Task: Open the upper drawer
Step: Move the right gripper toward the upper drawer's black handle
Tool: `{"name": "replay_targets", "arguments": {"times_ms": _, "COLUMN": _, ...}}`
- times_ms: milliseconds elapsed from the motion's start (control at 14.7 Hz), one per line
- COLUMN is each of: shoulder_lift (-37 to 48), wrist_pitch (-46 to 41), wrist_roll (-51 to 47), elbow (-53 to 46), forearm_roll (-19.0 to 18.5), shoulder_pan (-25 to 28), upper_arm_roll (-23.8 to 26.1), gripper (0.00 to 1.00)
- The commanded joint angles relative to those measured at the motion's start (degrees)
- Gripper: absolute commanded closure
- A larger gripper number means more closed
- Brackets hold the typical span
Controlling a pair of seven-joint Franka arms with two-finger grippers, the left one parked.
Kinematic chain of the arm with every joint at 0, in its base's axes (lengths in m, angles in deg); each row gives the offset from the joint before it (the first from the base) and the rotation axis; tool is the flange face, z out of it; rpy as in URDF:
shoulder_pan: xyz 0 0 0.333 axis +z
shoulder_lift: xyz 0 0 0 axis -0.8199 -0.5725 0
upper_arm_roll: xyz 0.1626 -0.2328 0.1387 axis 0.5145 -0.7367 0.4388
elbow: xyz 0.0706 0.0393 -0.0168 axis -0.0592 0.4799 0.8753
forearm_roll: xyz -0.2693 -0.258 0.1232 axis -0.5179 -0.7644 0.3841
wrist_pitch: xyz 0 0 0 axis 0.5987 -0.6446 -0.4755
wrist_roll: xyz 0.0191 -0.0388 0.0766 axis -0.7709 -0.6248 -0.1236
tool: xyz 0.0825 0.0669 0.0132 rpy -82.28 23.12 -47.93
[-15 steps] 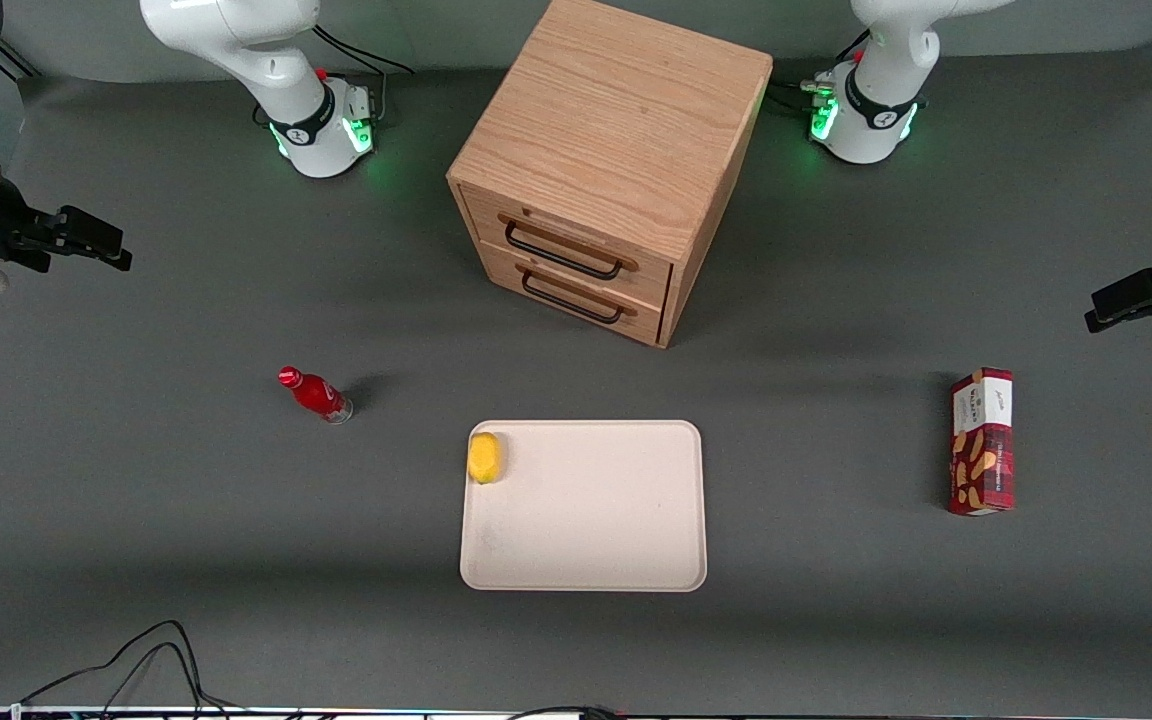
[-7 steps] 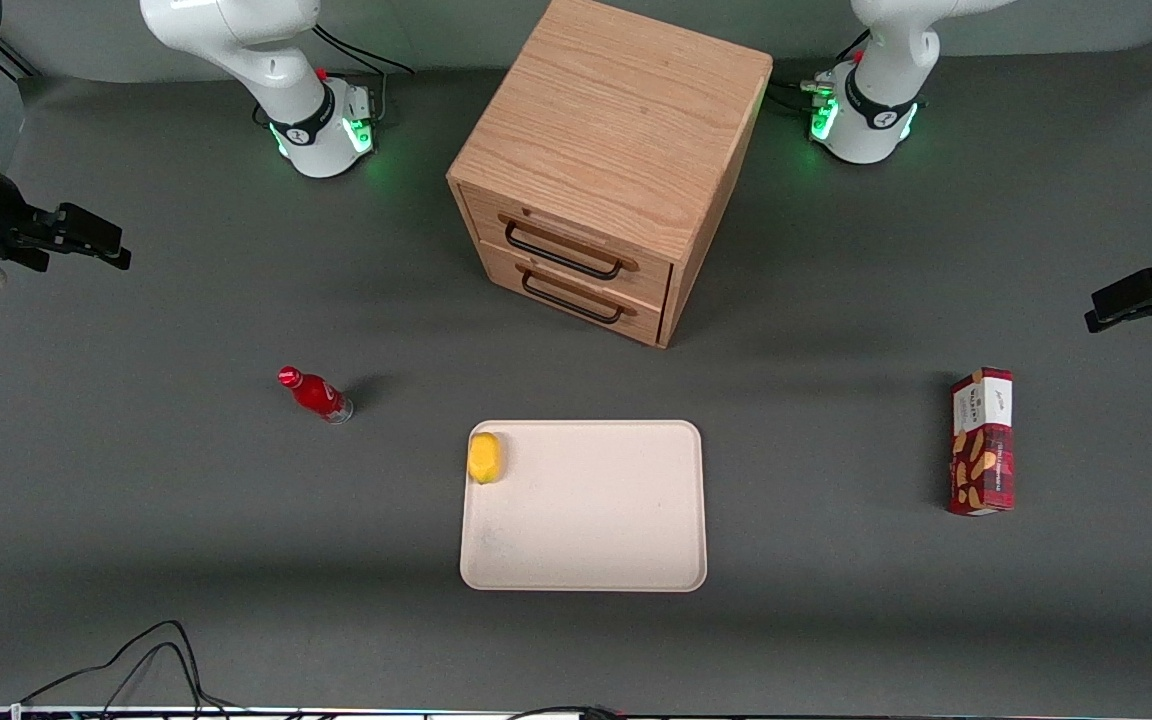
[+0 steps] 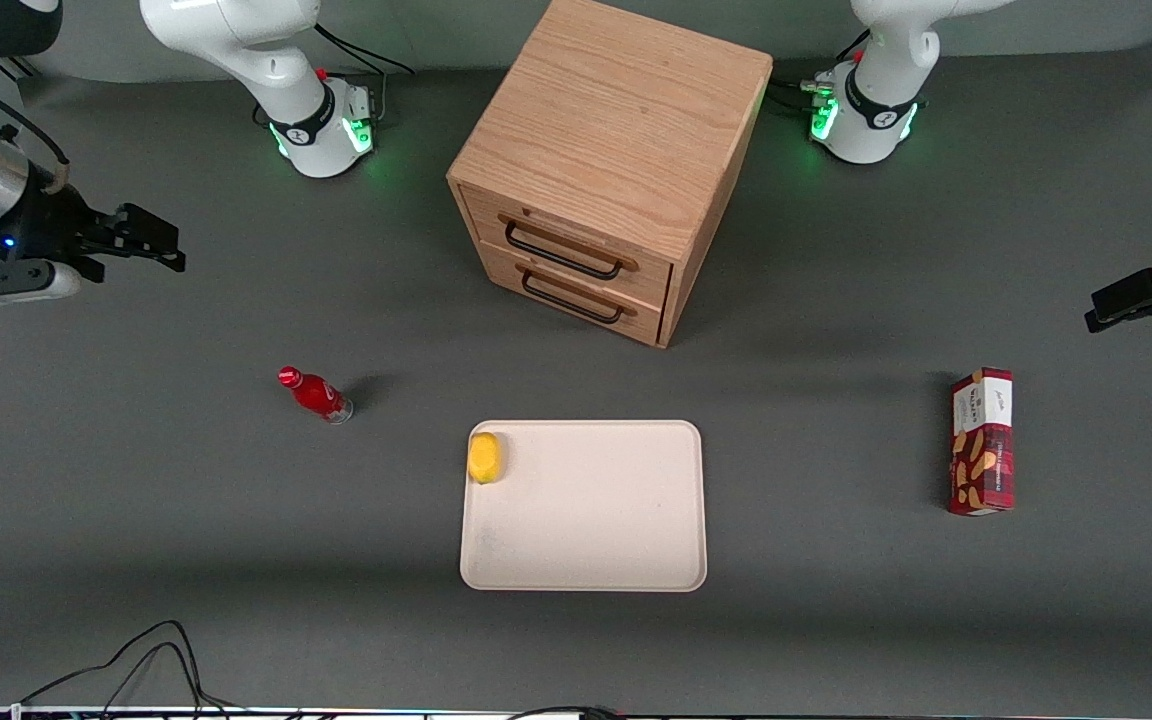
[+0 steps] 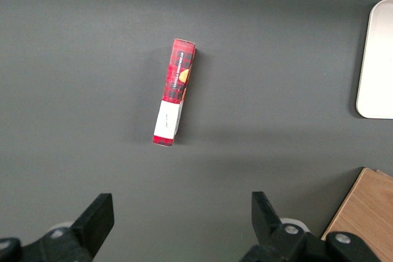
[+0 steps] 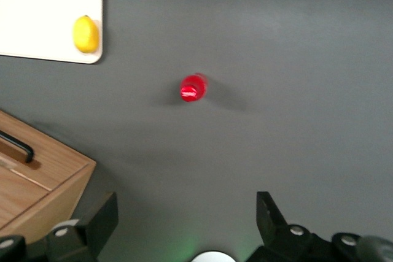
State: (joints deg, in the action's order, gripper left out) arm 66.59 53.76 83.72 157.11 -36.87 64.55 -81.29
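Early approach stage: the gripper (image 3: 161,240) hangs spread and empty at the working arm's end, well away from the upper drawer (image 3: 566,243), shut in the cabinet (image 3: 616,130); next it needs lining up on the handle (image 3: 563,255)

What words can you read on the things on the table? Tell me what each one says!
Red snack box: there is printing on its white end, too small to read.
Red bottle: no readable label.
Cabinet, upper drawer, tray, lemon: no words.
Gripper, toward the working arm's end of the table, jaws open, holding nothing: no words.
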Motion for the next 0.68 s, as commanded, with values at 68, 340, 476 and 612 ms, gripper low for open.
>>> {"name": "replay_targets", "arguments": {"times_ms": 68, "shoulder_lift": -2.2, "wrist_pitch": 3.4, "wrist_roll": 0.9, "elbow": -2.4, "forearm_roll": 2.4, "shoulder_pan": 0.6, "upper_arm_roll": 4.5, "gripper": 0.00}}
{"name": "replay_targets", "arguments": {"times_ms": 340, "shoulder_lift": -4.3, "wrist_pitch": 5.7, "wrist_roll": 3.1, "elbow": -2.9, "forearm_roll": 3.2, "shoulder_pan": 0.8, "upper_arm_roll": 8.7, "gripper": 0.00}}
{"name": "replay_targets", "arguments": {"times_ms": 476, "shoulder_lift": -5.9, "wrist_pitch": 7.5, "wrist_roll": 7.5, "elbow": -4.7, "forearm_roll": 3.2, "shoulder_pan": 0.8, "upper_arm_roll": 10.9, "gripper": 0.00}}
{"name": "replay_targets", "arguments": {"times_ms": 612, "shoulder_lift": -10.4, "wrist_pitch": 7.0, "wrist_roll": 9.2, "elbow": -9.5, "forearm_roll": 3.3, "shoulder_pan": 0.9, "upper_arm_roll": 12.8, "gripper": 0.00}}
